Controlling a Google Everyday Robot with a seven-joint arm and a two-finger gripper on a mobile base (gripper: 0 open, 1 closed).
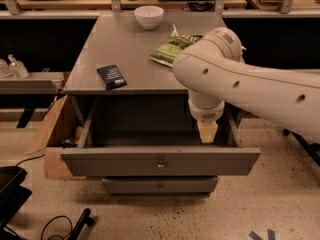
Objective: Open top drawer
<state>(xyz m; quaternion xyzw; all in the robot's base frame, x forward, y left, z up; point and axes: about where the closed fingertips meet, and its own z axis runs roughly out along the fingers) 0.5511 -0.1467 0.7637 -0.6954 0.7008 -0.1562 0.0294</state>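
Note:
The top drawer stands pulled far out of the grey cabinet. Its wide flat grey front carries a small round metal knob, and its deep grey box looks empty. My gripper hangs from the white arm over the drawer's right front part, above the inside of the box and behind the front panel. It touches nothing that I can see. A narrower grey drawer front sits shut below the top drawer.
The cabinet top bears a white bowl, a green snack bag and a dark packet. A cardboard box stands left of the cabinet. Cables and a black object lie on the floor at the lower left.

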